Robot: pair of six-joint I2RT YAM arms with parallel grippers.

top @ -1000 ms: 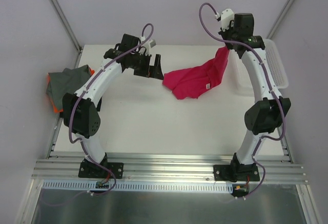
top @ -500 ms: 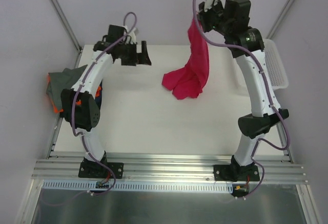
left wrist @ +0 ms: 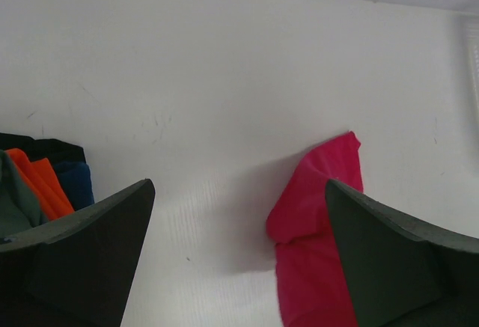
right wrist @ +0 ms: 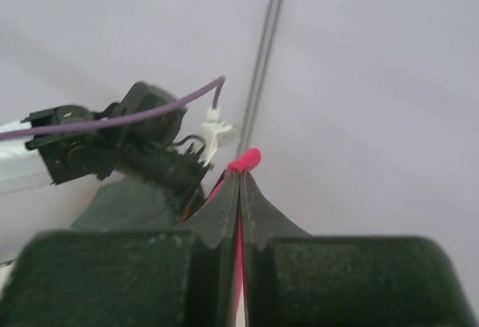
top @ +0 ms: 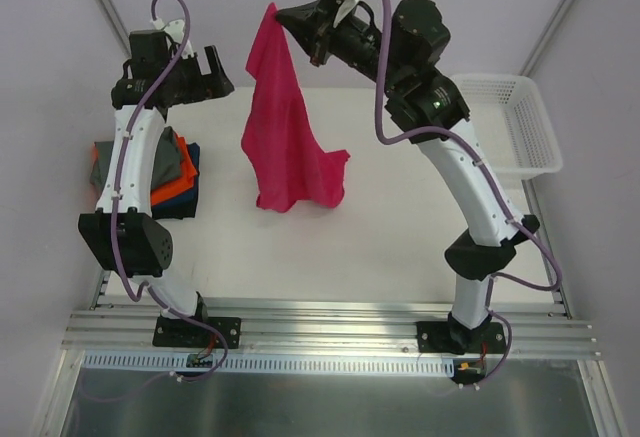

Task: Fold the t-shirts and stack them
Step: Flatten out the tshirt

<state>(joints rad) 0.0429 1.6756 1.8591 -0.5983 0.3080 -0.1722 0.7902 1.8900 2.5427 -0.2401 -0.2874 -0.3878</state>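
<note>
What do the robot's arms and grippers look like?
The left arm and right arm have white links with black joints, and a purple cable loops along each. The left gripper and right gripper are black, with wedge-shaped fingers.

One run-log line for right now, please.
right gripper: shut on pink t-shirt, held high, hanging to table | left gripper: open, empty, raised | folded stack: left edge of table

Only a tip of the magenta t-shirt [right wrist: 245, 159] showed above the pinched right gripper [right wrist: 239, 179]; the rest hung below.
</note>
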